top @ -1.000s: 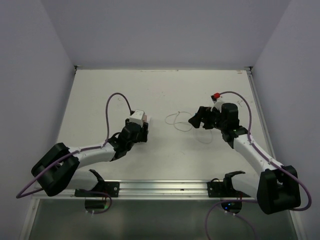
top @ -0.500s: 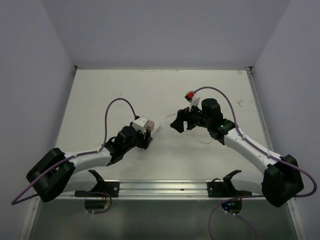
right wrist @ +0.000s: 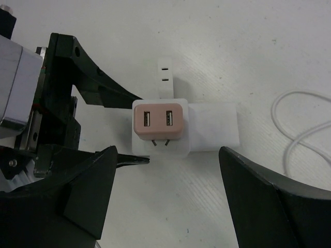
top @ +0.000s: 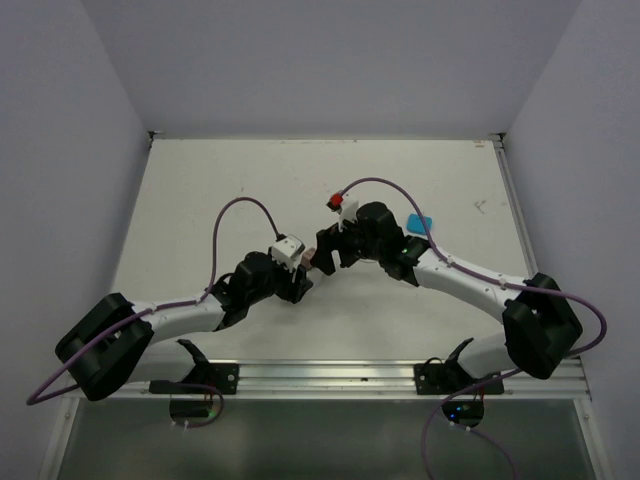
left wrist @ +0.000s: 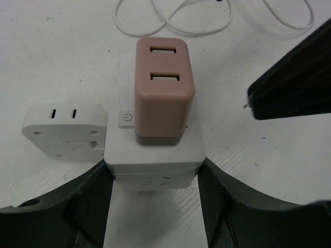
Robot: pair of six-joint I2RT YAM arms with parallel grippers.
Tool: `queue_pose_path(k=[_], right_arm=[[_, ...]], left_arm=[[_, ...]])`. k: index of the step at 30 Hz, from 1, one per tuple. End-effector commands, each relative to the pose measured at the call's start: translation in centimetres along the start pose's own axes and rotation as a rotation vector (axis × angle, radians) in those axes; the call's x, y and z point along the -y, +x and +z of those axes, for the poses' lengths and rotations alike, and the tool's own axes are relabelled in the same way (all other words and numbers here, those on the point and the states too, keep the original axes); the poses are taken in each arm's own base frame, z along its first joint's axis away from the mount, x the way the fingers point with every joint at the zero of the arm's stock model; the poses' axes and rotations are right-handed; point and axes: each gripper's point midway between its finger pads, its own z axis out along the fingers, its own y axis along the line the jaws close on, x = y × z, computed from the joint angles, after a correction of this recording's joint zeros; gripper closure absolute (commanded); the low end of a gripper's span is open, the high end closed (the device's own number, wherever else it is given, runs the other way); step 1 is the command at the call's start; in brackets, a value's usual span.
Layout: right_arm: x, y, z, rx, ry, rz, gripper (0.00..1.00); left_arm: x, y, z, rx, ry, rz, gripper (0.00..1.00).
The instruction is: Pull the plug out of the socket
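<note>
Leftward we are swinging our empty, wide-open right gripper [right wrist: 168, 155] toward the boxy pink plug [left wrist: 163, 88], our left gripper [left wrist: 153, 169] clamping the white plastic cube socket [left wrist: 124, 150].

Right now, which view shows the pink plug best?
Left wrist: the plug fills the centre, both USB slots sharp, seated on the socket that the left gripper holds. The right wrist shows it smaller, with two slots visible. From the top external it is only a pink speck.
</note>
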Motion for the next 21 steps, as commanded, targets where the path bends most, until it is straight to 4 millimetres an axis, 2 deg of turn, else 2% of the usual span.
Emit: queue_pose_path(k=[1,14,17,21], right_arm=[[-0.4,-3.4,1.0,0.099,0.025,0.000,0.17],[-1.2,-2.4,3.9,0.074,-0.021,0.002,0.23],[-1.3,-1.6,4.4,0.060,-0.031,0.007,0.27],[-1.4,-0.8,4.7,0.044,-0.041,0.017,0.40]], left_arm=[[1.6,-3.8,0.5,0.120,0.064,0.012,1.00],[1.9,-4.1,0.5,0.126,0.071,0.002,1.00],[1.9,-4.3,0.5,0.132,0.072,-0.004,1.00],[1.9,-4.3,0.5,0.134,0.066,-0.012,1.00]])
